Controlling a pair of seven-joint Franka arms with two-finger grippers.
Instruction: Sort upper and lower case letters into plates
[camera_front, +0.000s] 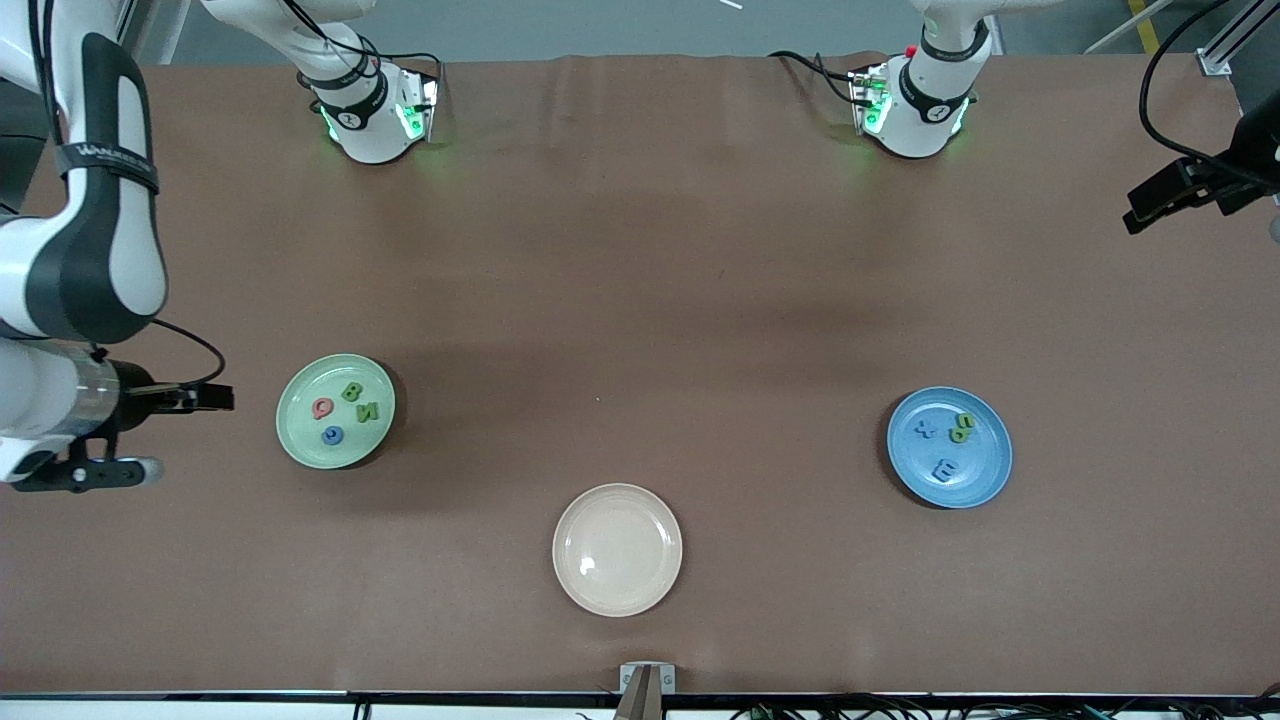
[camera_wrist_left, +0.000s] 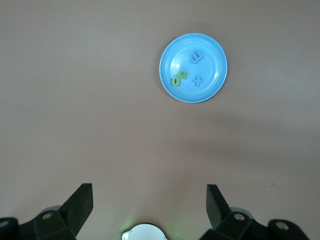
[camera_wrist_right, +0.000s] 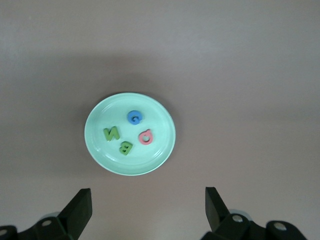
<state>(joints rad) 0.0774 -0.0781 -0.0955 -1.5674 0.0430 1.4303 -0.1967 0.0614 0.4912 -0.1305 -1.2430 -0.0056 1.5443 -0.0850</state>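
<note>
Sitting on the brown table, three plates, well apart w/ lots of bare cloth between them. Light green plate is toward the right arm's end; it holds red Q, green B, green N and blue G, all inside the rim, none touching the edge. Blue plate is toward the left arm's end, w/ blue x, another blue letter and two green letters touching each other near the rim. Cream plate lies between the two, nearer the front camera, close to the table edge there; no letters in it.

Right hand is up in the air, off the green plate on the side toward the right arm's end of the table; fingers spread wide, released, holding nothing. Left hand is raised near the table edge at the left arm's end, over bare cloth clear of the blue plate, fingers also spread, nothing between them. Middle of the table up to the arm bases is open cloth.
</note>
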